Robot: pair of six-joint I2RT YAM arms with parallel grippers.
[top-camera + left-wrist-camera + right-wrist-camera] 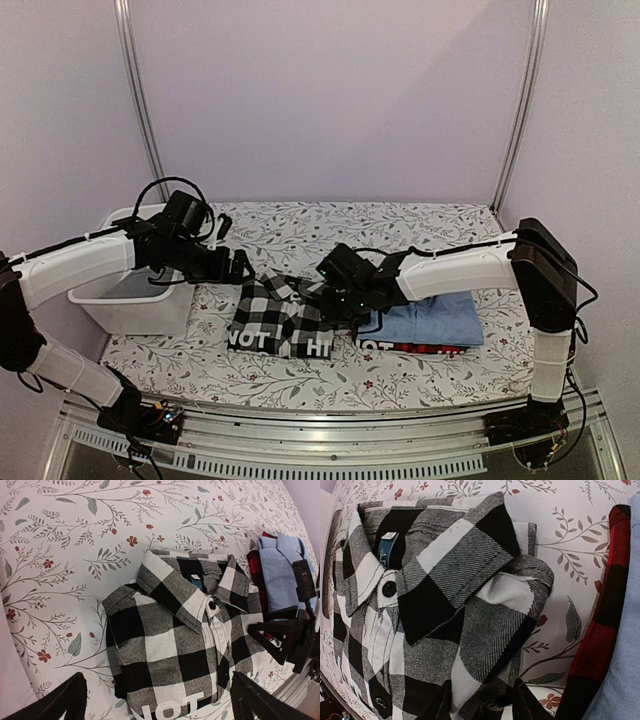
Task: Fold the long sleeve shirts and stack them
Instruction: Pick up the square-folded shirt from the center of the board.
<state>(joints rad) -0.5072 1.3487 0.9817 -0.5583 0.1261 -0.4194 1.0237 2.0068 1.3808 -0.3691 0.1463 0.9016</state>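
Blue shirt (440,322) stacked on red-and-black shirt (420,349); checked shirt (280,318) folded, not yet stacked. Right end effector (482,705) nears its edge; left end effector (157,697) wide.

You can read big white letters "NOT" on the black band (167,711) of the folded black-and-white checked cloth shirt (165,645). From the top, that band also says "HI". The red-and-black checked cloth shirt (430,349) looks like it says "NOT" too. The small blue tag (386,555) in the collar is too tiny to read.
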